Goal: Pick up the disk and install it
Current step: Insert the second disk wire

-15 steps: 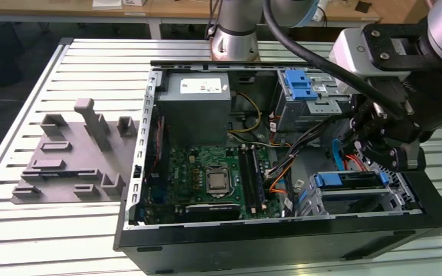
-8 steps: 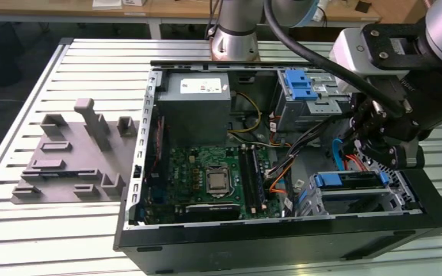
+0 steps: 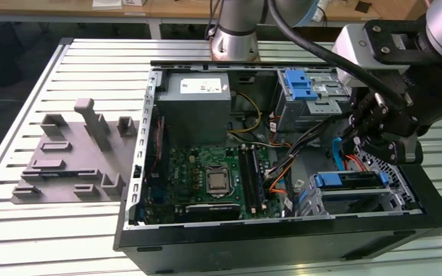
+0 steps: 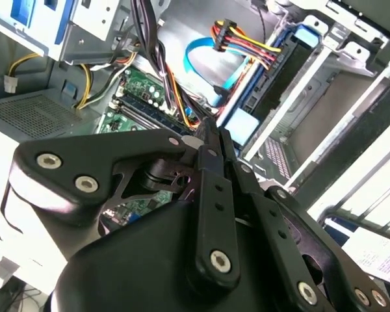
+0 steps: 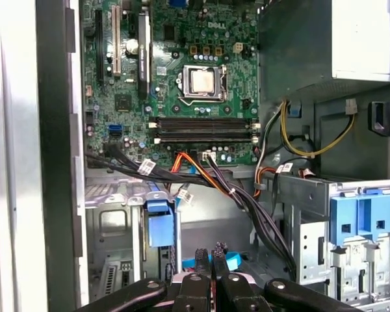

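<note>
One disk (image 3: 349,180) in its blue caddy sits in the drive bay at the computer case's (image 3: 282,241) front corner, on the exterior view's right. Just above it hangs the gripper (image 3: 357,140), its jaws drawn nearly together around nothing, apart from the disk.

Open computer case (image 3: 282,236) on slatted table (image 3: 21,224), grey fixture block (image 3: 71,161) beside it

Black linkage gripper (image 4: 211,140), fingers pressed together, tips over the open computer case. Just past the tips: blue flat ribbon cable (image 4: 205,71) and red-yellow-black wire bundle (image 4: 244,40). Green motherboard (image 4: 136,97) beyond. Blue plastic caddy edge (image 4: 268,75) sits in the silver metal drive cage (image 4: 325,78).
</note>
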Robot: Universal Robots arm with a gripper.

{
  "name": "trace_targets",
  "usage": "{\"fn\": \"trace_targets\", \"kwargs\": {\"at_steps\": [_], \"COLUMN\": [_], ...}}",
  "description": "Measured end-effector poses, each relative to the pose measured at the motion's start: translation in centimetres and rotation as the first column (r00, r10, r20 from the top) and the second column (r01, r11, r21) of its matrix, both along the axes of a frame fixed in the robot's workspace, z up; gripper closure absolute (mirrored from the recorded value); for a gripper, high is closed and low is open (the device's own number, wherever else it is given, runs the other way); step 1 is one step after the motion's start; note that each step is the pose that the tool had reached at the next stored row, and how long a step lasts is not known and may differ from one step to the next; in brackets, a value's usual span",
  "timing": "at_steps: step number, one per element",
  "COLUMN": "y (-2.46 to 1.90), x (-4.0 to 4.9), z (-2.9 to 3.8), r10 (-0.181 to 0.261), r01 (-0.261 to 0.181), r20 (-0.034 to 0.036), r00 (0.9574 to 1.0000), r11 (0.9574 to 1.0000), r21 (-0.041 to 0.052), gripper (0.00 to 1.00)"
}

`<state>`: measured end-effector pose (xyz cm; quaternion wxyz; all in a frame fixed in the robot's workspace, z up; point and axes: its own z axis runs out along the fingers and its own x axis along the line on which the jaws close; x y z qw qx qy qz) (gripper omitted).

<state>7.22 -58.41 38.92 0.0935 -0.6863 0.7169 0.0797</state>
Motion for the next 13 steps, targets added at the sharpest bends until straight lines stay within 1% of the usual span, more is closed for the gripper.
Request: {"fn": "trace_targets", "kwargs": {"at_steps": [2, 3, 4, 7, 11, 13], "y": [0.29, 0.39, 0.45, 0.6, 0.73, 0.99], "x": [0.28, 0.46, 0.62, 0.93, 0.97, 1.0], "z": [-0.14, -0.21, -0.31, -0.58, -0.74, -0.85], "r10": [0.0, 0.0, 0.0, 0.0, 0.0, 0.0], "r01": [0.0, 0.0, 0.0, 0.0, 0.0, 0.0], "r20": [-0.0101, -0.0143, -0.0167, -0.0211, -0.0219, -0.022], "r00": [0.9999, 0.9999, 0.9999, 0.9998, 0.9998, 0.9998], "r11": [1.0, 1.0, 1.0, 0.9999, 0.9999, 0.9998], "r21": [-0.0017, -0.0035, -0.0062, -0.0128, -0.0152, -0.021], "gripper": [0.84, 0.84, 0.84, 0.84, 0.84, 0.83]}}
